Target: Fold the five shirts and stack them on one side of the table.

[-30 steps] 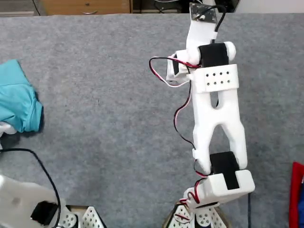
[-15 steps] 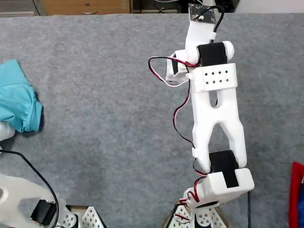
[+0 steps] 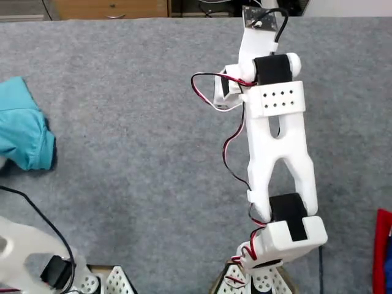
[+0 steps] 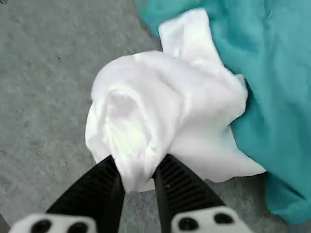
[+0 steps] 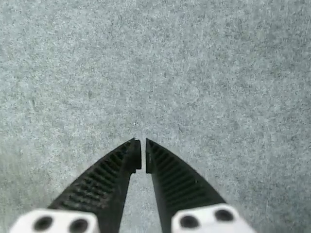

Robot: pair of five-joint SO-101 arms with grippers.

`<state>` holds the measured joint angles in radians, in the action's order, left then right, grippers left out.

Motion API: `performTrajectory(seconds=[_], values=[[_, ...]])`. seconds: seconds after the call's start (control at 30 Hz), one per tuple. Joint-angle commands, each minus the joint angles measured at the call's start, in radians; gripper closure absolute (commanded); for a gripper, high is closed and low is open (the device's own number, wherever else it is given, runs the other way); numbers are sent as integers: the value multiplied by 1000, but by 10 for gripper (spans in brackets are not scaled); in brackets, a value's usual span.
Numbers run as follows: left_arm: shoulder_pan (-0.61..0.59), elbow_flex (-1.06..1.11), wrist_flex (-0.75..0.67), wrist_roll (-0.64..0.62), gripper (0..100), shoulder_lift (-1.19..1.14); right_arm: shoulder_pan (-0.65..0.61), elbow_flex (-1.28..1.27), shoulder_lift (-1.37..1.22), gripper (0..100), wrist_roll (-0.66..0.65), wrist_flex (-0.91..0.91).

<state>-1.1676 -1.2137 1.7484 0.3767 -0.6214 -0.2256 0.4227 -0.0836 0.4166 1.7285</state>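
Since the left claw (image 4: 138, 165) clutches a crumpled white cloth shirt (image 4: 167, 109) and the right claw (image 5: 143, 148) is clenched empty, folding looks barely begun.

Your table (image 3: 128, 141) wears a grey, felt-like cover with a fine speckled nap, flat and unwrinkled. Past your far edge stands a light wooden drawer unit (image 3: 110, 8) with a small round knob on its front. Left of it is a darker grey cabinet front (image 3: 21, 8), right of it a dark gap (image 3: 190, 7). The far right corner shows a pale surface (image 3: 346, 7). Light is even, shadows soft.
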Motion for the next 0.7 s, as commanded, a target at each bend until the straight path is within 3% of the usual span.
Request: performTrajectory(seconds=[0.0,0.17,0.37,0.5,0.67], values=[[34,-160,11,-12,981,76,-5,7,12,971,9,34],[129,-192,11,-12,981,249,-2,1,12,972,8,48],[342,-164,11,-23,981,526,36,-2,12,972,11,54],[548,-48,11,-95,981,742,151,-2,13,972,8,55],[904,318,11,-123,981,1015,303,-2,39,972,-21,55]])
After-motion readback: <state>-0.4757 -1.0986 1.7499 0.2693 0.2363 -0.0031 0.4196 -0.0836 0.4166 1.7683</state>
